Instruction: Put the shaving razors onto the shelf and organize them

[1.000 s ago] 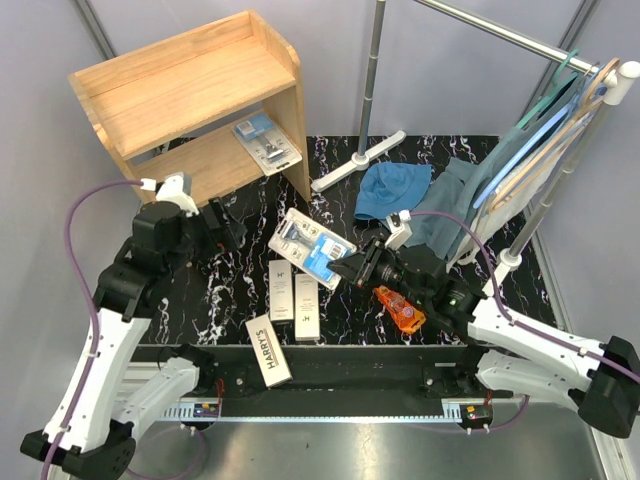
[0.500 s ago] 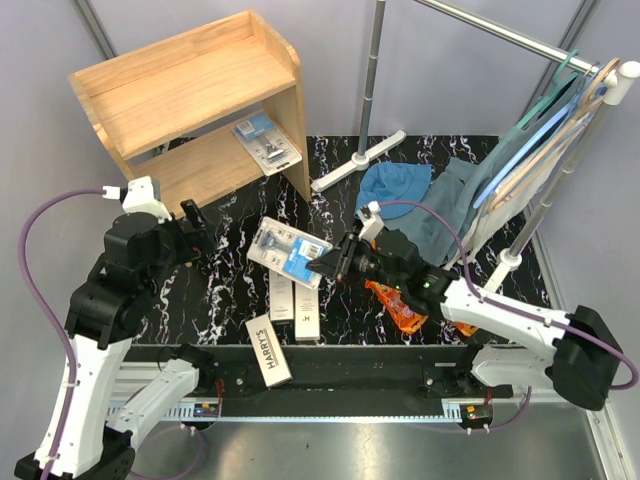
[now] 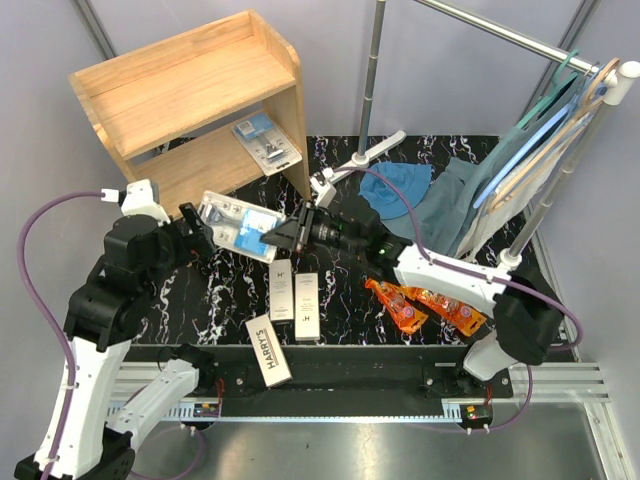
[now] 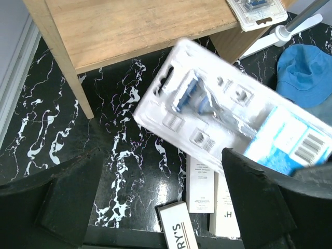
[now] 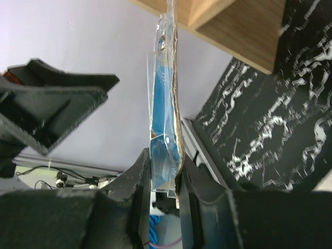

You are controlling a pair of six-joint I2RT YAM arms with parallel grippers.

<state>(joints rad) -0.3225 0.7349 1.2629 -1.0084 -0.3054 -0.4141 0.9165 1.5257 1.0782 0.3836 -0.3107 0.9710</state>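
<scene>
Blue-and-clear blister pack (image 3: 238,222) is clamped edge-on in the right hand (image 3: 272,238), which has swung left from mid-counter over the last second. It now holds the pack in the air just in front of the lower level of the shelf (image 3: 180,90). Left hand (image 3: 198,235) sits fingers wide apart beside the pack, gripping nothing; a second orange pack (image 3: 447,308), earlier hidden under the right arm, now shows on the counter (image 3: 230,300).
</scene>
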